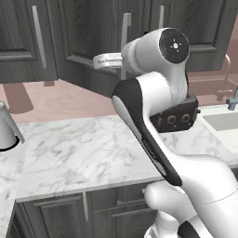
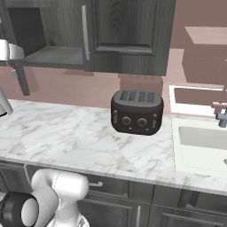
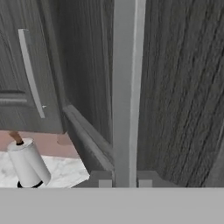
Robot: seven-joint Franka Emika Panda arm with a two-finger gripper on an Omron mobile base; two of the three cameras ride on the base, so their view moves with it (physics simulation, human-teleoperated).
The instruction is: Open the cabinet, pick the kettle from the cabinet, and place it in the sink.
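I'm looking at a glossy white arm (image 1: pixel 158 88) built from rounded, tube-like segments. A black strip is running lengthwise along one link, widening near the elbow and tapering toward the lower joint. The upper joint is ending in a round black cap (image 1: pixel 174 45) speckled with small pale dots around a light centre mark. In the right base view I'm seeing a bulbous white base segment (image 2: pixel 62 188) with a dark, shiny spherical joint (image 2: pixel 17 210) beside it. In the hand view the gripper (image 3: pixel 124 183) is showing two small grey, squared fingertips (image 3: pixel 104 183).
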